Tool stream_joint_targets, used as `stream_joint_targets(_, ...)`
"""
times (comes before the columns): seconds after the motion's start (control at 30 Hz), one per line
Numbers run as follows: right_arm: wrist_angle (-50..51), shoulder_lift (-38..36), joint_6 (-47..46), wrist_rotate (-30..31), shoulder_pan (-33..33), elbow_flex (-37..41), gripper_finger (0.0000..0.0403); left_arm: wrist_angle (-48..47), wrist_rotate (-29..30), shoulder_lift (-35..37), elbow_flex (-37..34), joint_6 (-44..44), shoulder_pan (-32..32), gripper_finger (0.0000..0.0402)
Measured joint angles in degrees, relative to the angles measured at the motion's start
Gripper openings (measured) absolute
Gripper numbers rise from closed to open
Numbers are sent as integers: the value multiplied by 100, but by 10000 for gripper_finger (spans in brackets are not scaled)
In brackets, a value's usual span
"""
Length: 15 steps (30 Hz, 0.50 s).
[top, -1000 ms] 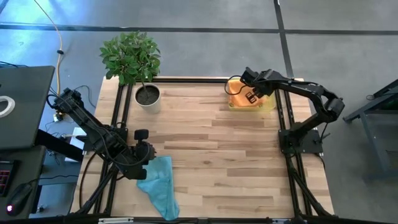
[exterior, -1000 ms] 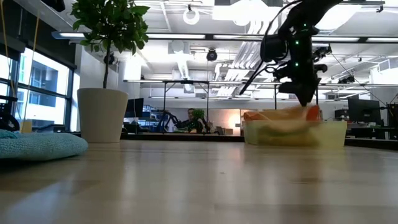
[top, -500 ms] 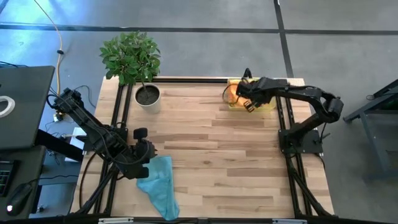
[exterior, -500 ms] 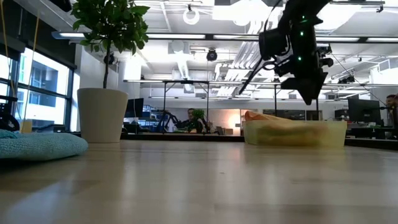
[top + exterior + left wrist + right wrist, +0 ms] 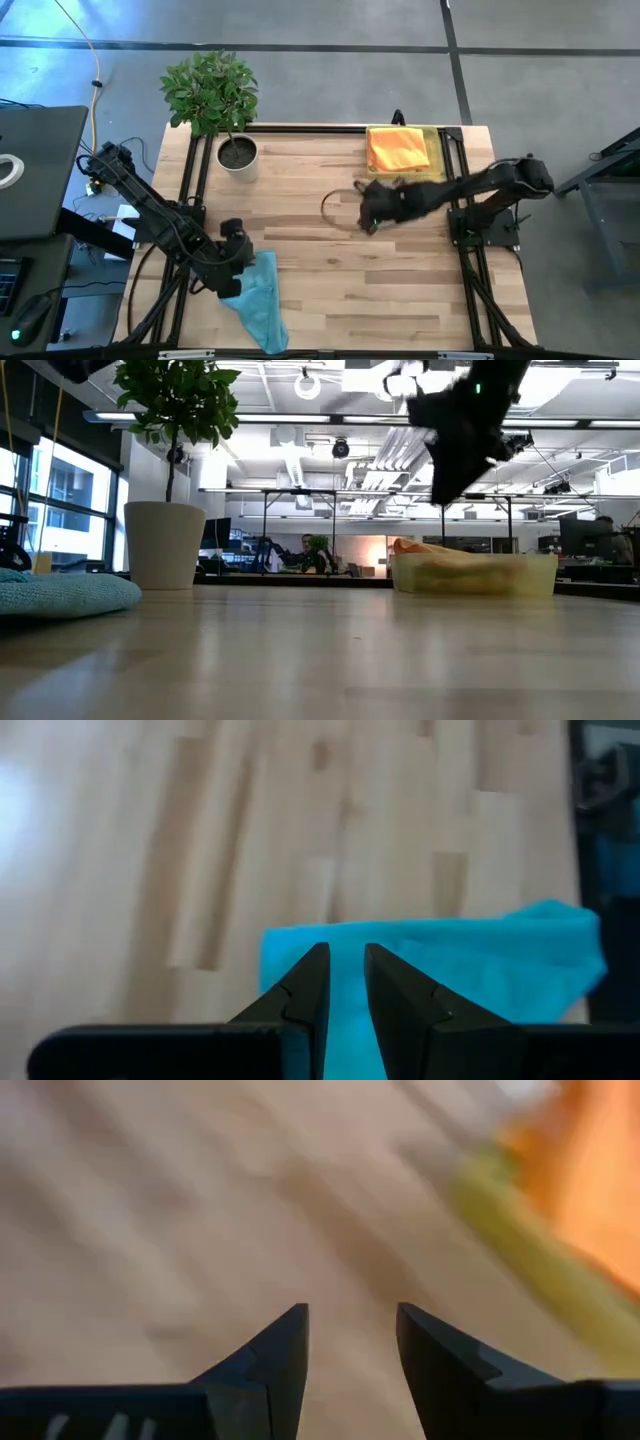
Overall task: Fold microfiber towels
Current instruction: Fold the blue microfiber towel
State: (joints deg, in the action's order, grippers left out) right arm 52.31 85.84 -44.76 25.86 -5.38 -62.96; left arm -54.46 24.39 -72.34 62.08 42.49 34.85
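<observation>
The right gripper (image 5: 370, 212) hangs in the air over the bare middle of the pale wooden plank table (image 5: 330, 290), its two dark fingers (image 5: 270, 1355) standing apart with nothing between them; its own wrist view shows only blurred boards in the gap and a smear of orange and yellow off to one side. The left gripper (image 5: 233, 283) sits at the near left edge of the table, its fingers (image 5: 305, 990) drawn narrow with a thin slit between them, right over the upper edge of the fuzzy light blue microfiber towel (image 5: 260, 303); whether any cloth is pinched there cannot be told. That towel lies crumpled in a long diagonal heap near the front edge, not yet spread. Well away, at the far right corner, the translucent yellow tray (image 5: 433, 150) holds the soft orange towel (image 5: 398, 150) on top of a stack. A white-potted leafy green plant (image 5: 236, 153) stands at the far left corner. The step in hand looks like bringing both arms to the blue cloth to flatten it. To do it well, the right gripper should come down on the free corner opposite the left one, take a shallow pinch of a single layer, and both should pull apart evenly so the cloth lies square before any fold.
</observation>
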Motion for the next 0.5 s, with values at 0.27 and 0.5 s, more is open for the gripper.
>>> stream_joint_targets(0.27, -2509, 160, -26, 924, -1531, 0, 145, 1339, -695, -4, -826, -307, 12, 58)
stream_joint_targets(0.5, -4192, 929, 23, 1439, -2253, 2, 145, 2104, -803, 0, -1652, 74, 223, 58)
